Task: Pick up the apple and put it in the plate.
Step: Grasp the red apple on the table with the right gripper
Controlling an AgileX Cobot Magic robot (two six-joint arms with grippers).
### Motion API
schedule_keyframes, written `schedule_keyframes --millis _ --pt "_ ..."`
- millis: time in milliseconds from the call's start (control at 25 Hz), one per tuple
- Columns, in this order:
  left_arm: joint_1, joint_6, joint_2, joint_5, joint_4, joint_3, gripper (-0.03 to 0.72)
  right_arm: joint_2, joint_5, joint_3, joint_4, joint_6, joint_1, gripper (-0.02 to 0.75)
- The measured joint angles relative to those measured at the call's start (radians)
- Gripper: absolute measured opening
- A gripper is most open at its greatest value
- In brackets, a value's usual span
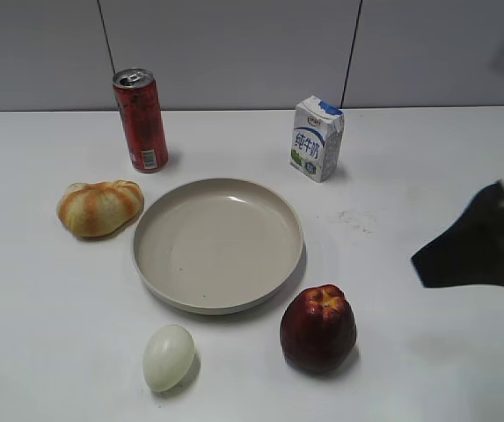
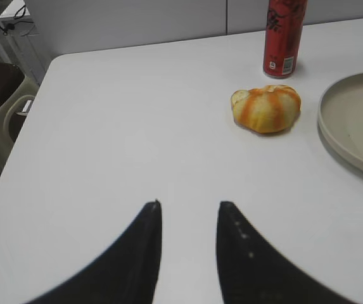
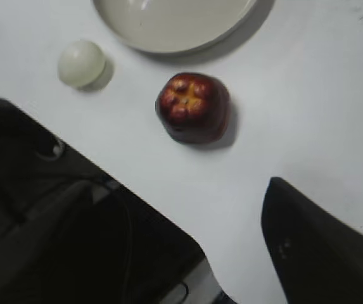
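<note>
The dark red apple [image 1: 318, 327] stands on the white table just front-right of the beige plate [image 1: 218, 237], a small gap from its rim. The plate is empty. My right gripper [image 1: 463, 251] hovers at the right edge of the exterior view, right of the apple and apart from it. In the right wrist view the apple [image 3: 194, 107] lies ahead of the open, empty right gripper [image 3: 181, 183], with the plate [image 3: 175, 25] beyond it. My left gripper [image 2: 189, 206] is open and empty over bare table, far left of the plate [image 2: 355, 123].
A pale egg [image 1: 168, 356] lies in front of the plate, left of the apple. An orange-striped bun [image 1: 100, 207] lies left of the plate, a red can [image 1: 142, 119] behind it, and a milk carton [image 1: 317, 138] behind the plate. The table's front edge crosses the right wrist view.
</note>
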Motion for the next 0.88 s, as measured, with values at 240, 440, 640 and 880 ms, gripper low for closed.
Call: schedule_keyframes --millis 240,440,640,880 --pt "0.000 0.000 0.000 0.000 0.000 0.000 0.236 0.289 0.004 -0.117 -0.287 0.281 0.262 0.647" --pt "0.000 0.000 0.000 0.000 0.000 0.000 0.236 0.469 -0.044 -0.185 -0.325 0.373 0.335 0.647" --pt "0.000 0.000 0.000 0.000 0.000 0.000 0.236 0.585 -0.151 -0.206 -0.341 0.388 0.337 0.647" --pt "0.000 0.000 0.000 0.000 0.000 0.000 0.236 0.687 -0.235 -0.207 -0.341 0.390 0.337 0.615"
